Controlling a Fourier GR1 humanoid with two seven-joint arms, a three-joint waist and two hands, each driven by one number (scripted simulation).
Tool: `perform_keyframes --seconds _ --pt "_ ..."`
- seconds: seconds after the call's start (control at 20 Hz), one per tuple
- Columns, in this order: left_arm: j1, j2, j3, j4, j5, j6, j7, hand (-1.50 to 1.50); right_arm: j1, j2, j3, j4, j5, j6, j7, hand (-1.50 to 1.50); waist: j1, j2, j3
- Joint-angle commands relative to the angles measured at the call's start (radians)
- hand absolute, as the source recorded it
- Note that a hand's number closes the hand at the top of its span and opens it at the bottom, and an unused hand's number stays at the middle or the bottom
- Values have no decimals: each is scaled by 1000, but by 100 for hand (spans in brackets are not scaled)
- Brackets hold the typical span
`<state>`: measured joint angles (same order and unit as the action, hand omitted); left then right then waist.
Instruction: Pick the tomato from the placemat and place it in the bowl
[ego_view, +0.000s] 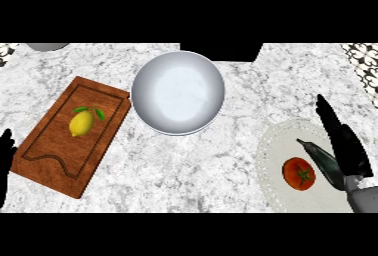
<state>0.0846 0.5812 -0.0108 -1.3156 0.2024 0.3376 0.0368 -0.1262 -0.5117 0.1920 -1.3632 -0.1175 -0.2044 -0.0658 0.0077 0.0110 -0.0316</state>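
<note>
A red tomato (299, 173) with a green stem lies on a white lace-edged placemat (279, 150) at the lower right. My right hand (341, 145) hovers just right of it, gripping a dark eggplant, its narrow stem end reaching toward the tomato's upper right. The white bowl (178, 92) stands at the upper middle of the counter, with nothing in it. My left hand (6, 152) rests open at the left edge, fingers up.
A wooden cutting board (59, 150) lies at the left with a yellow lemon (81, 122) on it. A grey object (47, 46) peeks in at the top left. Marble counter runs between the bowl and the placemat.
</note>
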Motion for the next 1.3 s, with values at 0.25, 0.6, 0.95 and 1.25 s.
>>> perform_keyframes --seconds 0.25,0.6,0.95,1.25 --pt "-199 -35 -69 -159 -33 -31 -83 0 -134 39 82 -138 -294 561 -270 150 -7 -17 51" --pt "-261 -100 -150 -208 -58 -15 -13 0 -111 -139 -175 116 -346 805 -689 -150 -12 5 44" --pt "-347 -119 -166 -204 -98 21 65 0 -96 -365 -174 144 -69 858 -943 -150 -11 -3 37" --pt "-317 -125 -169 -206 -98 -5 50 0 -101 -459 -75 103 167 672 -956 -150 10 -6 33"
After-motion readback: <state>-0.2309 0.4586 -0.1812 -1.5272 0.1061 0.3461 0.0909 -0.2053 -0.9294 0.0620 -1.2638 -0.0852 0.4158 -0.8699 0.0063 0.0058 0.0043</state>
